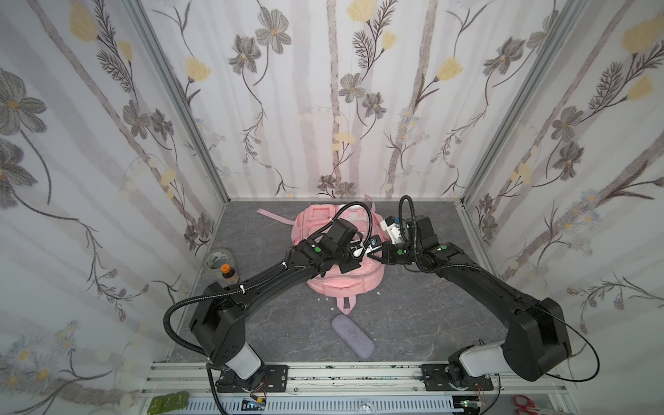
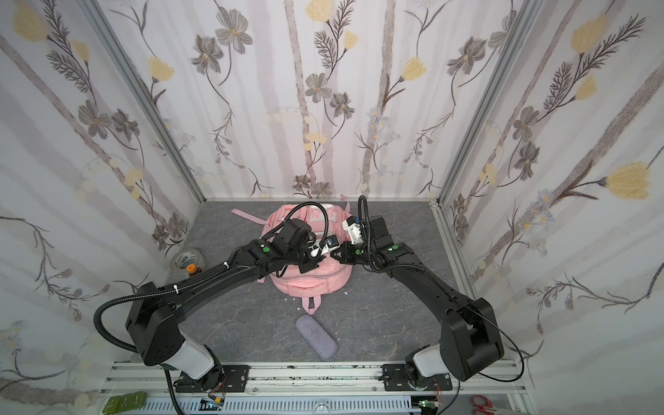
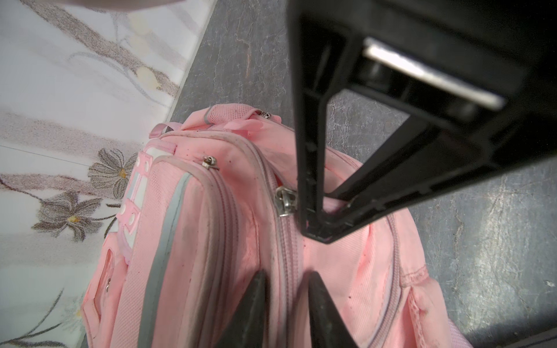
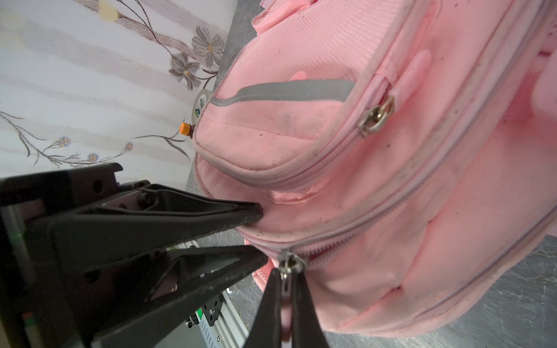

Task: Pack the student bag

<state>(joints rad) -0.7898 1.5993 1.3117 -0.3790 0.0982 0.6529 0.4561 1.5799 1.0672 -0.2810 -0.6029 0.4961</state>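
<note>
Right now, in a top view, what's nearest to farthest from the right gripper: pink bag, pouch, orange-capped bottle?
1. The pink bag, middle: the right gripper holds its zipper pull.
2. The pouch, at the front.
3. The orange-capped bottle, far left.

The soft pink student bag (image 1: pixel 345 285), grey-trimmed, lies pockets up at the workspace's far middle.

The student bag (image 4: pixel 391 186) is soft pink woven cloth, matt and smudged with grey grime, with a mesh-textured panel and smooth grey trim strips. Its zip pull (image 4: pixel 291 262) is shiny metal. The left gripper (image 4: pixel 260 233) and right gripper (image 4: pixel 286 301) are matt black plastic. The desk (image 1: pixel 413 305) looks like matt grey stone with pale veins. The pouch (image 1: pixel 353 336) is fuzzy lilac-grey cloth.
</note>
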